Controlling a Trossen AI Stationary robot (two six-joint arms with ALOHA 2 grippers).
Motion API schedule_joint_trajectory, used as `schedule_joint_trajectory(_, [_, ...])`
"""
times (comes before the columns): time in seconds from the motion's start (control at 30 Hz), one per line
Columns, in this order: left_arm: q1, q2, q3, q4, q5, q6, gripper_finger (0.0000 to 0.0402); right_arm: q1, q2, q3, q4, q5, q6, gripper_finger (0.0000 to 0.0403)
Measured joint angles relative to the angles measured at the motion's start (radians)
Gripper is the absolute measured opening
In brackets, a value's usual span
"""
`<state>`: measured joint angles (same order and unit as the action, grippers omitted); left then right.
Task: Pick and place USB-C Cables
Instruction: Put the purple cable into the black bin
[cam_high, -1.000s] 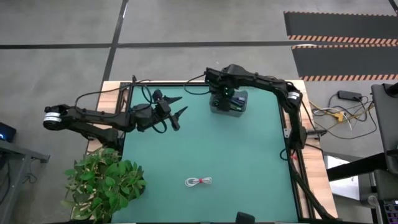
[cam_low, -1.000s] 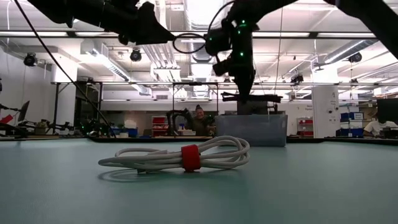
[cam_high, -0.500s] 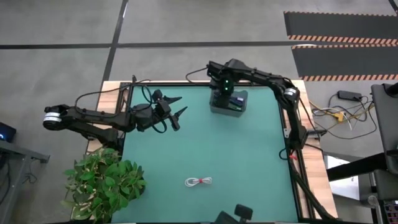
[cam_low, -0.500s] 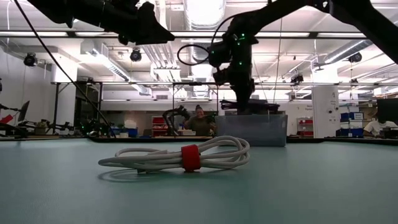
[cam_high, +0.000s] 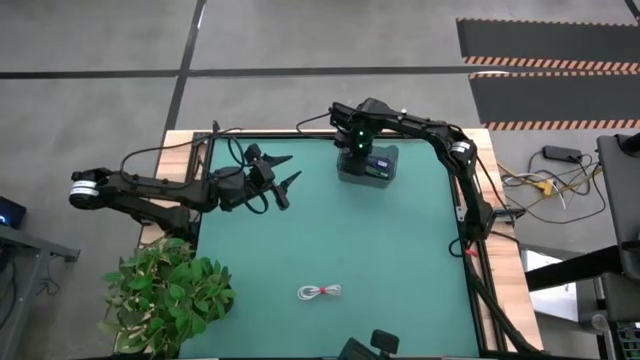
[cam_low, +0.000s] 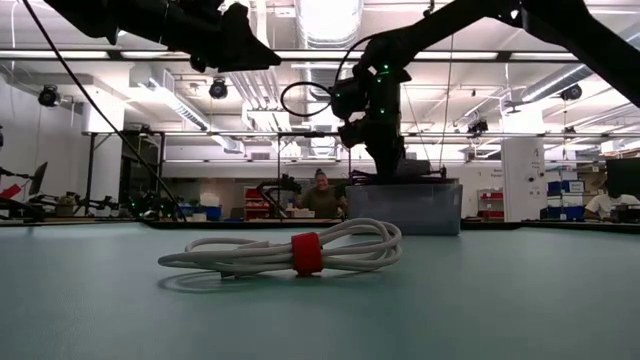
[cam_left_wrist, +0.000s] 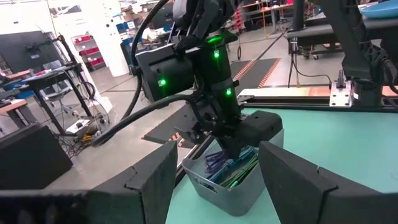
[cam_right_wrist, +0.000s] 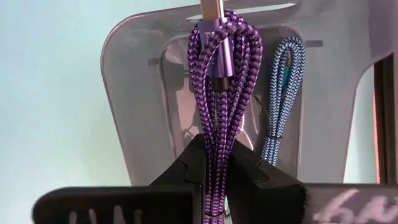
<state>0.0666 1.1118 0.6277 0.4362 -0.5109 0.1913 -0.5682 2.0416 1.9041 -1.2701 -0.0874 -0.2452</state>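
Note:
My right gripper (cam_high: 356, 142) hangs over the grey translucent bin (cam_high: 346, 173) at the table's far edge, shut on a dark blue-purple braided cable bundle (cam_right_wrist: 217, 81). A light blue and white braided cable (cam_right_wrist: 283, 93) lies inside the bin (cam_right_wrist: 124, 93). The white cable with a red band (cam_high: 319, 292) lies flat on the green mat toward the near edge, also plain in the low view (cam_low: 300, 252). My left gripper (cam_high: 287, 171) is open and hovers left of the bin, touching nothing. My right gripper pinches the dark blue-purple bundle between its two fingers, on the strands near one end of the loops (cam_right_wrist: 214, 163). The fingers (cam_right_wrist: 255, 171) point down from above. The bundle hangs below them into the bin (cam_left_wrist: 219, 160); whether its lower end rests on the bin's floor does not show.
A leafy potted plant (cam_high: 165, 295) stands at the table's near left corner. Black robot wires (cam_high: 230, 150) run along the far left edge. Open green mat (cam_high: 400, 250) lies between the bin and the white cable. People sit far behind the table (cam_low: 322, 195).
My right gripper has moved a little lower above the bin, still shut on the purple bundle. The white cable has not moved.

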Motion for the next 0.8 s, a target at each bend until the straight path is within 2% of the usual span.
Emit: schedule_joint_trajectory(0.8, [0.0, 0.0, 0.0, -0.001, 0.0, 0.0, 0.021, 0.0, 0.084, 0.0, -0.007, 0.007, 0.019, 0.0022])
